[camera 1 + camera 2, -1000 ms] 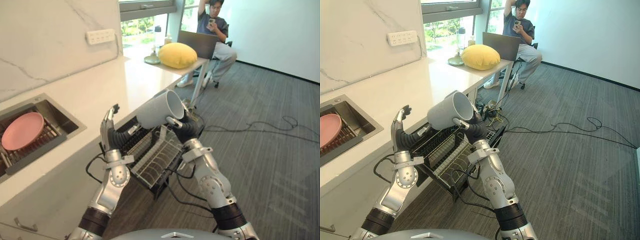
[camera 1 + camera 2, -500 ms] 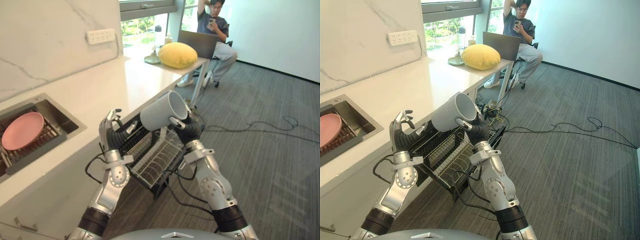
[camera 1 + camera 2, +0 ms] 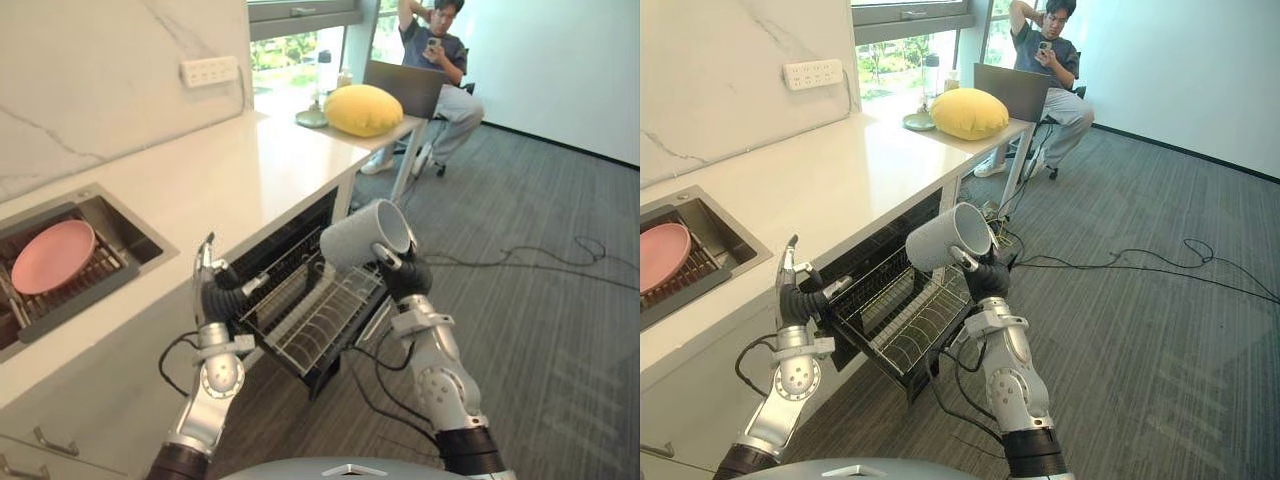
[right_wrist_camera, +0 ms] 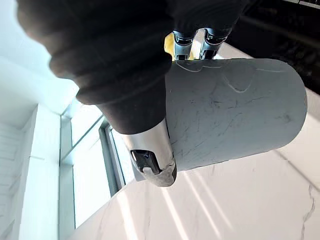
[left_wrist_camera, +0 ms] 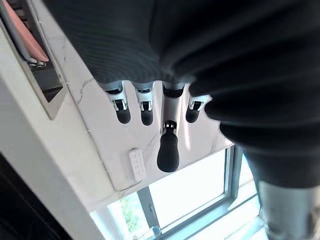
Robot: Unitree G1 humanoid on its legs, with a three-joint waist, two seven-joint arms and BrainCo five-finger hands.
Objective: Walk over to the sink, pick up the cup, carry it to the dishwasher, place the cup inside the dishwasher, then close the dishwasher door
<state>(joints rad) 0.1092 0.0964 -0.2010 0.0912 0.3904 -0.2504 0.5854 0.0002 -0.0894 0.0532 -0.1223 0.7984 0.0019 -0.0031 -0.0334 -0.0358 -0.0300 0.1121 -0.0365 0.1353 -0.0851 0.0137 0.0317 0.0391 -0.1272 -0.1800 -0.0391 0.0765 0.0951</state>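
The right hand [image 3: 402, 277] grips the grey cup [image 3: 362, 236], tipped sideways at the hand's 10 o'clock, above the dishwasher rack [image 3: 318, 318]. The left hand [image 3: 207, 290], fingers straight, is at the rack's 9 o'clock.

Silver-grey jointed arms [image 3: 437, 380]. Dark ribbed covers [image 4: 110, 60] over left hand [image 3: 208, 274] and right hand [image 3: 398, 270]; silver fingers [image 5: 123, 112], dark-tipped.

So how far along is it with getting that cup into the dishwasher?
Picked up and carried: the grey cup is gripped in the right hand, up by the wire rack pulled out of the dishwasher. The left hand hangs open beside the rack. Left to do: set the cup in, shut the dishwasher.
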